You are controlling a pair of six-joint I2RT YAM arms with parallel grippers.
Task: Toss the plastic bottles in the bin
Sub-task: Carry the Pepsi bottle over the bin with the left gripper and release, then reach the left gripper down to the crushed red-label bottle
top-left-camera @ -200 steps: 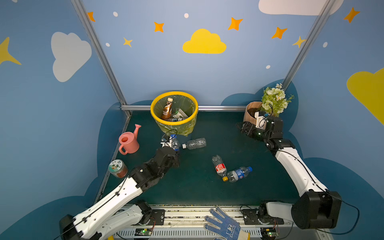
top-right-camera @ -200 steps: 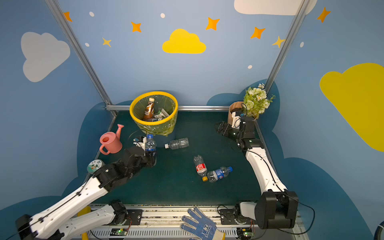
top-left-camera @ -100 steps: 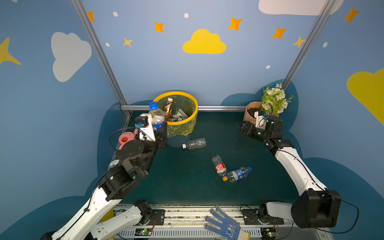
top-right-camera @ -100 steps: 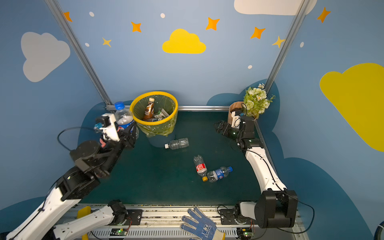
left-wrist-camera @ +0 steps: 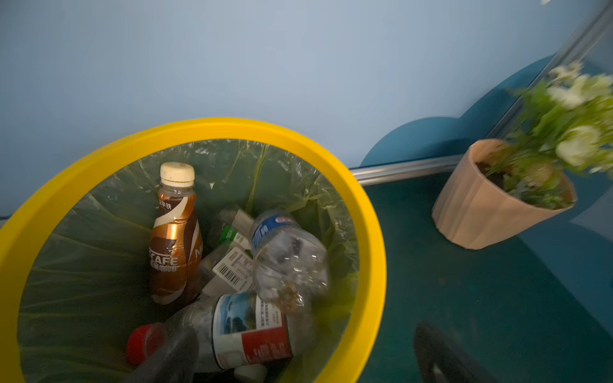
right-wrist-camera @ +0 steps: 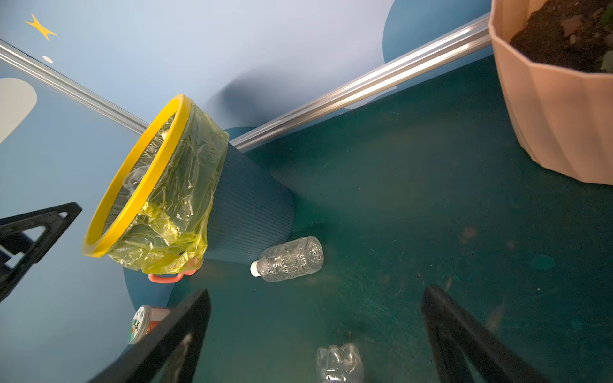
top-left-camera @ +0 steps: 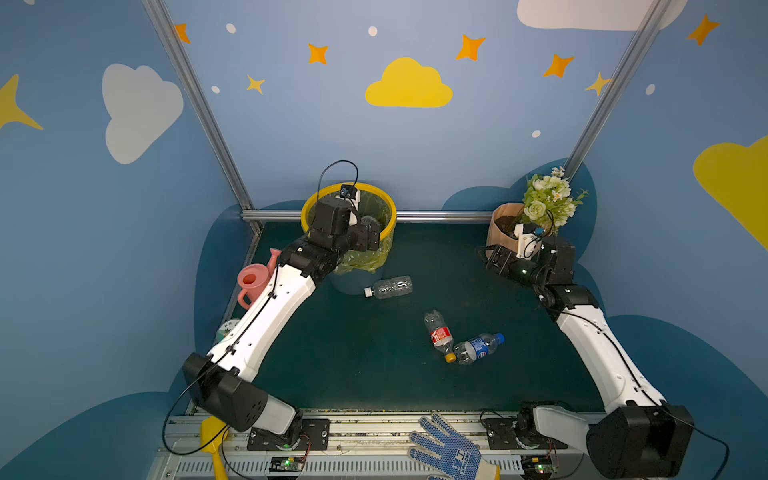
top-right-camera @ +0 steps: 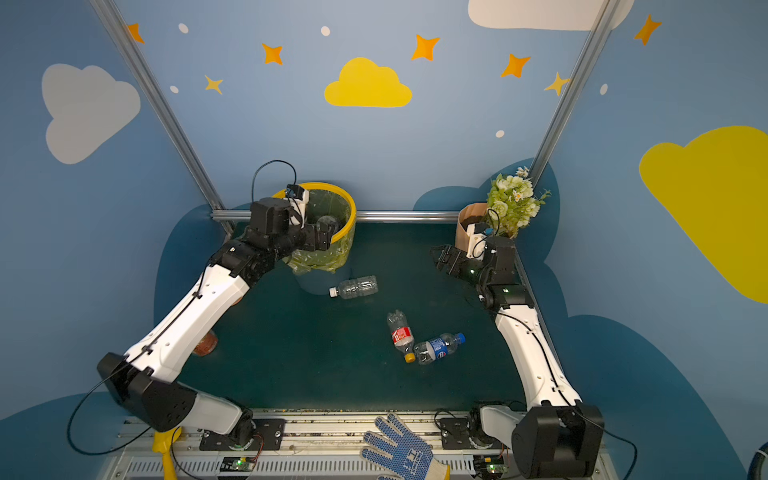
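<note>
Left end effector (top-left-camera: pixel 371 236) is parked right over the bin (top-left-camera: pixel 392 216), which sits at the back left of the surface (top-left-camera: pixel 353 374). In the wrist view its fingers (left-wrist-camera: pixel 172 358) are spread wide with nothing pinched between them. Down in the liner there's a brown bottle (left-wrist-camera: pixel 174 238) standing upright, white cap up. A crumpled blue-label bottle (left-wrist-camera: pixel 288 258) sits tilted on top of the pile, too blurred to tell where its cap points. A red-capped bottle (left-wrist-camera: pixel 245 331) lies on its side.

Three more bottles are out on the surface. The unlabelled clear bottle (top-left-camera: pixel 388 286) lies just beside the bin's base, long axis running left-right in both top views, white cap pointing at the bin. The red-label bottle (top-left-camera: pixel 438 332) is near the middle, long axis front to back, yellow cap toward the near edge. The blue-capped bottle (top-left-camera: pixel 478 347) lies right by that yellow cap, long axis mostly across, cap pointing right.

Right end effector (top-left-camera: pixel 494 257) hovers over by the flower pot (top-left-camera: pixel 498 239), fingers wide, empty.
</note>
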